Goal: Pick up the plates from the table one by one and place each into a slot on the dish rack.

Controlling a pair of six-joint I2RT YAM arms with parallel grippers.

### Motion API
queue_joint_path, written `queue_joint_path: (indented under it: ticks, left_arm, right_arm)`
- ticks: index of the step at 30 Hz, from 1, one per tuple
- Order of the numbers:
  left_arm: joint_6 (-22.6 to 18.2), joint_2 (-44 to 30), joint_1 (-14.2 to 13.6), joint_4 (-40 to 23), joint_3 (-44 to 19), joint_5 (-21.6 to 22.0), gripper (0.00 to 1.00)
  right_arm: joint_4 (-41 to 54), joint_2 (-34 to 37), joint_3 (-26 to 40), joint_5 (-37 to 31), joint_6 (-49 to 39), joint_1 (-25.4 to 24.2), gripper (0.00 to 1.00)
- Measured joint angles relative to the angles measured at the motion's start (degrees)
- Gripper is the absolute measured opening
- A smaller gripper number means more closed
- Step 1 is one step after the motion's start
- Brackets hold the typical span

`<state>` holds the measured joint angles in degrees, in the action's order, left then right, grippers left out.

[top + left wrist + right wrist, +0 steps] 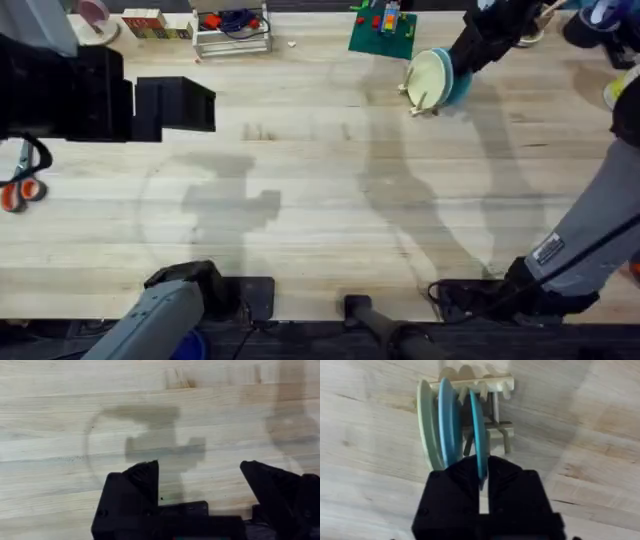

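Right wrist view: the right claw [482, 477] is clamped on the turquoise plate [479, 435], upright in the dish rack [492, 410] beside two other plates [437, 425]. The left claw [200, 482] hangs spread apart over bare bench [150, 400].

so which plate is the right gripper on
The turquoise plate, outermost of three standing in the rack; the right gripper pinches its rim, not the light blue or cream one.
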<state>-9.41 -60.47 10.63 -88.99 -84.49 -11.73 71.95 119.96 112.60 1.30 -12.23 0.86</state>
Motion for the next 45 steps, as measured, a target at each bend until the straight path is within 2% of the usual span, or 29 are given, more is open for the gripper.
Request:
queue_joint_path:
  ticks: [2, 7, 13, 14, 19, 22, 24, 26, 28, 31, 45]
  left_arm:
    - [0.0, 0.0, 0.0, 0.0, 0.0, 0.0, 0.995]
    - [0.0, 0.0, 0.0, 0.0, 0.0, 0.0, 0.995]
    - [0.0, 0.0, 0.0, 0.0, 0.0, 0.0, 0.995]
    - [0.0, -0.02, 0.0, 0.0, 0.0, 0.0, 0.995]
    - [0.0, 0.0, 0.0, 0.0, 0.0, 0.0, 0.995]
    - [0.01, -0.02, 0.0, 0.0, 0.0, 0.0, 0.995]
    - [0.0, -0.04, 0.0, 0.02, 0.0, 0.0, 0.995]
    - [0.0, -0.32, 0.0, -0.02, 0.0, 0.0, 0.995]
    - [0.0, -0.93, 0.0, 0.02, 0.0, 0.02, 0.995]
    - [0.0, -1.96, 0.0, -0.02, 0.0, 0.0, 0.995]
    - [-0.05, -2.99, 0.0, -0.19, 0.0, 0.02, 0.995]
  right_arm:
    - [-0.14, 0.0, 0.0, -0.02, 0.0, -0.01, 0.158]
    - [-0.16, 0.0, 0.0, 0.0, 0.02, 0.0, 0.169]
    - [-0.14, 0.0, -0.03, -0.02, 0.02, -0.02, 0.248]
    - [-0.14, 0.0, -0.03, 0.0, 0.15, -0.02, 0.368]
    - [-0.17, -0.33, -0.11, -0.04, 0.2, -0.02, 0.602]
    - [-0.14, -2.15, -0.56, -0.02, 0.18, -0.02, 0.792]
    - [-0.12, -4.28, -0.64, -0.02, 0.22, -0.02, 0.859]
    - [-0.1, -6.7, -0.64, -0.02, 0.22, 0.0, 0.879]
    - [-0.12, -9.19, -0.64, -0.02, 0.3, -0.02, 0.965]
    - [0.03, -12.58, -0.64, -0.02, 0.22, -0.02, 0.992]
    - [6.07, -24.97, -0.64, -0.02, 0.22, -0.02, 0.994]
